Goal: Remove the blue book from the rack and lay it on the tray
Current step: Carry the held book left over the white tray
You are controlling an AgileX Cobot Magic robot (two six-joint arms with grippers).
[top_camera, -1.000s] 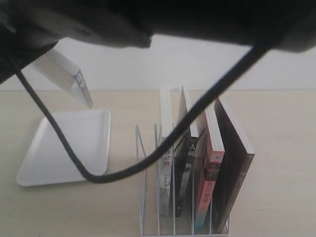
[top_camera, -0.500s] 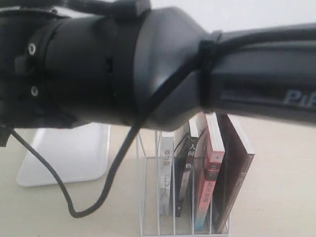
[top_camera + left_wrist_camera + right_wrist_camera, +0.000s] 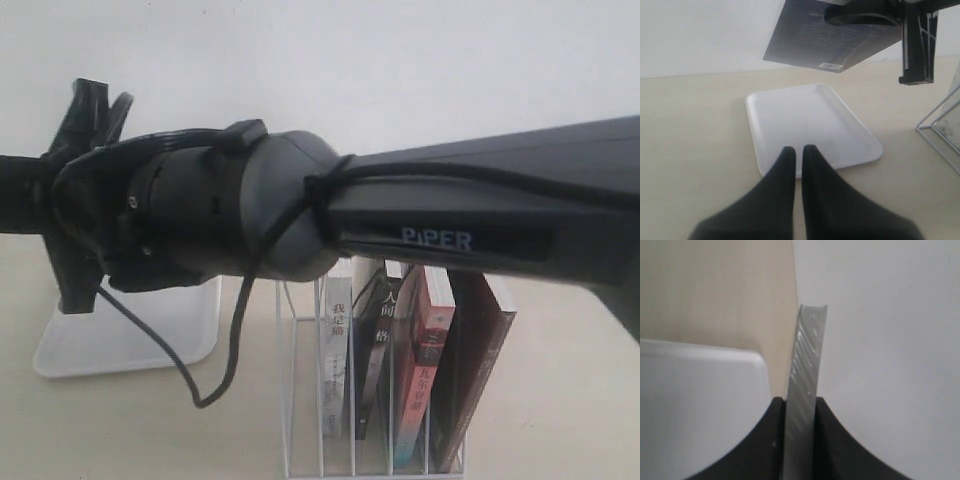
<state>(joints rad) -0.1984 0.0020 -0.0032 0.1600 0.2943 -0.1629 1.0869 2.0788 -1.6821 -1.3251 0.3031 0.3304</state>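
Exterior view: right arm (image 3: 450, 235) spans the frame, tray (image 3: 140, 340) at 8 o'clock, rack (image 3: 291, 420) at 6 o'clock, left wrist view: left gripper (image 3: 796, 150) pressed together, blue book (image 3: 830, 35) aloft over tray, not touching it, right wrist view: right gripper (image 3: 799, 401) pinching blue book's edge

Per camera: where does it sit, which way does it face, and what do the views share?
Exterior: off the arms, facing across the table toward the wall; rack and tray; right arm crosses near the lens.
Left wrist: behind the shut left gripper, facing the tray under the blue book.
Right wrist: looks along the right gripper clamped on the blue book's edge.
Shared: tray in all three.
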